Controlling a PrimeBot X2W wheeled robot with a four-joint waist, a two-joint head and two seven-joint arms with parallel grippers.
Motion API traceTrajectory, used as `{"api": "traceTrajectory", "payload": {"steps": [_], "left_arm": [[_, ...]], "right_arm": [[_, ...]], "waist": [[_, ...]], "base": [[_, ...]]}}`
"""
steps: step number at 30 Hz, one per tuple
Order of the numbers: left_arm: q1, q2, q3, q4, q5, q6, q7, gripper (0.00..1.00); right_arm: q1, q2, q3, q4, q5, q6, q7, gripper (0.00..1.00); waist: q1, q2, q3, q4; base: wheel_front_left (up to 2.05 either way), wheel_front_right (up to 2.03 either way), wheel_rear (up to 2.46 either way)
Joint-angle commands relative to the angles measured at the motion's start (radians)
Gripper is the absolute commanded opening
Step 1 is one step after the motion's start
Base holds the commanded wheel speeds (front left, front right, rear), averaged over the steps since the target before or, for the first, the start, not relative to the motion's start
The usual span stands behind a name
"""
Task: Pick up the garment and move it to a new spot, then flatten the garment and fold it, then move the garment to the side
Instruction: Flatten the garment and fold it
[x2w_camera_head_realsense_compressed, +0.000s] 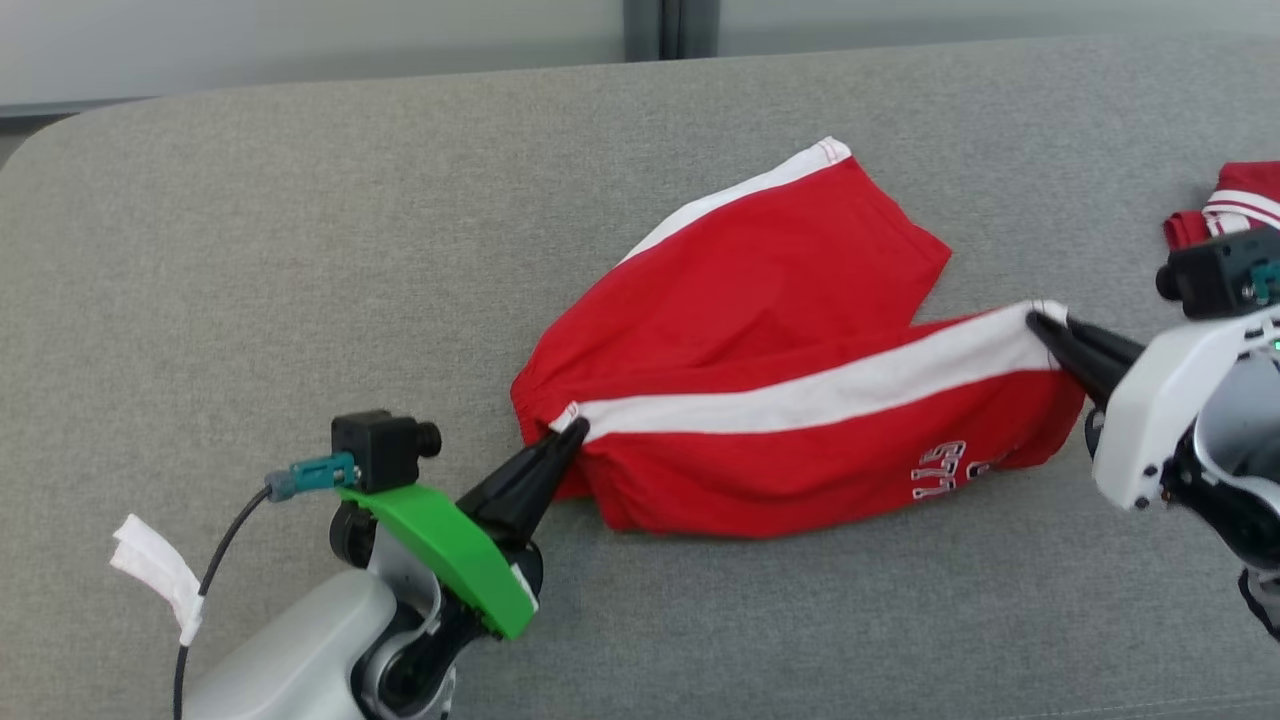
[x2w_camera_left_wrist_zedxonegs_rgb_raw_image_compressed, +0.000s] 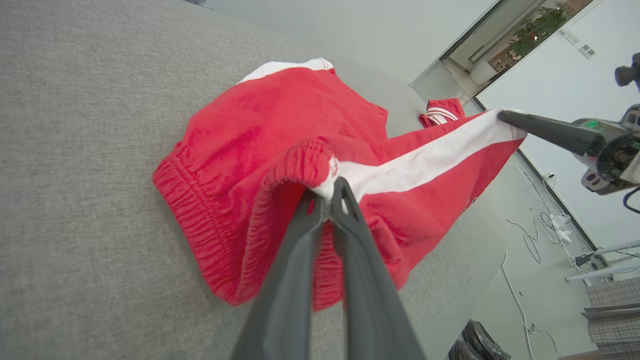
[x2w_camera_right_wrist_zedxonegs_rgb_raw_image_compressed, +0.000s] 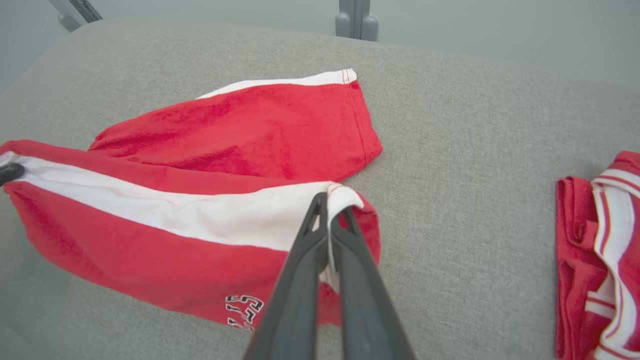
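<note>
The garment (x2w_camera_head_realsense_compressed: 760, 300) is a pair of red shorts with a white side stripe and lettering near one hem, lying on the grey surface (x2w_camera_head_realsense_compressed: 300, 250). My left gripper (x2w_camera_head_realsense_compressed: 572, 432) is shut on the waistband end of the white stripe, seen close in the left wrist view (x2w_camera_left_wrist_zedxonegs_rgb_raw_image_compressed: 330, 192). My right gripper (x2w_camera_head_realsense_compressed: 1040, 322) is shut on the hem end of that same stripe, as the right wrist view (x2w_camera_right_wrist_zedxonegs_rgb_raw_image_compressed: 332, 200) shows. The striped leg (x2w_camera_right_wrist_zedxonegs_rgb_raw_image_compressed: 175, 215) is stretched and lifted between the two grippers. The other leg (x2w_camera_right_wrist_zedxonegs_rgb_raw_image_compressed: 260, 130) lies flat behind it.
A second red and white folded cloth (x2w_camera_head_realsense_compressed: 1235, 205) lies at the far right of the grey surface, also at the right wrist view's edge (x2w_camera_right_wrist_zedxonegs_rgb_raw_image_compressed: 600, 260). A white tag (x2w_camera_head_realsense_compressed: 155, 570) hangs by my left arm. Cables and shoes (x2w_camera_left_wrist_zedxonegs_rgb_raw_image_compressed: 480, 342) lie on the floor beyond the surface's edge.
</note>
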Motion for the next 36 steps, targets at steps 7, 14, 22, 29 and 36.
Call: {"api": "traceTrajectory", "payload": {"steps": [7, 14, 22, 29, 36], "left_arm": [[-0.17, -0.126, 0.045, 0.223, -0.001, -0.004, -0.036, 0.0], [-0.271, -0.205, 0.043, 0.329, 0.006, -0.013, -0.033, 0.0], [-0.324, -0.254, 0.052, 0.392, -0.013, -0.019, -0.048, 0.0], [-0.332, -0.269, 0.058, 0.413, -0.049, -0.02, -0.05, 1.0], [-0.298, -0.245, 0.026, 0.385, -0.046, -0.021, -0.064, 1.0]], "right_arm": [[-0.312, 0.001, 0.108, 0.273, -0.047, 0.0, -0.149, 0.0], [-0.503, 0.022, 0.144, 0.474, -0.087, 0.0, -0.245, 0.0], [-0.631, 0.036, 0.2, 0.623, -0.089, 0.0, -0.305, 0.0], [-0.683, 0.045, 0.25, 0.699, -0.066, 0.0, -0.355, 1.0], [-0.678, 0.033, 0.32, 0.743, -0.003, 0.0, -0.373, 1.0]], "waist": [[0.0001, 0.0, 0.11, 0.109], [0.0001, 0.0, 0.18, 0.154], [0.0001, 0.0, 0.235, 0.177], [0.0001, 0.0, 0.248, 0.174], [0.0001, 0.0, 0.202, 0.16]], "base": [[0.0, 0.0, 0.0], [0.0, 0.0, 0.0], [0.0, 0.0, 0.0], [0.0, 0.0, 0.0], [0.0, 0.0, 0.0]]}}
